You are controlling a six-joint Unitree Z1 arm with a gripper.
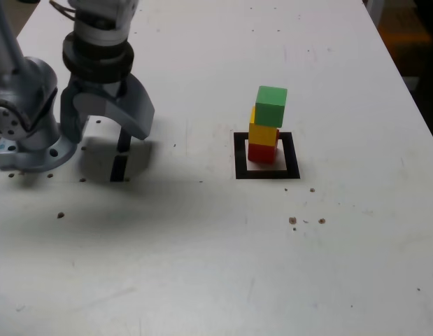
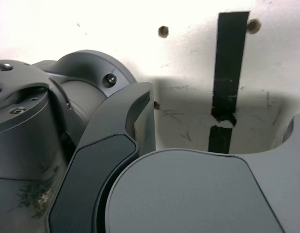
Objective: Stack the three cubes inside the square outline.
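The three cubes stand as one stack in the exterior view: the red cube (image 1: 261, 152) at the bottom, the yellow cube (image 1: 262, 133) on it and the green cube (image 1: 271, 106) on top, shifted a little toward that view's right. The stack rests inside the square outline (image 1: 266, 173) of black tape. My gripper (image 1: 108, 129) hangs far off at the exterior view's left, open and holding nothing. The wrist view shows the gripper (image 2: 220, 116) with its jaws spread wide above the white table; no cube appears there.
Two short black tape strips (image 1: 121, 157) lie end to end under the gripper, and the wrist view shows the strips (image 2: 230, 58) too. The arm's grey base (image 1: 27, 133) sits at the table's left edge. Small brown specks (image 1: 293, 220) dot the white tabletop.
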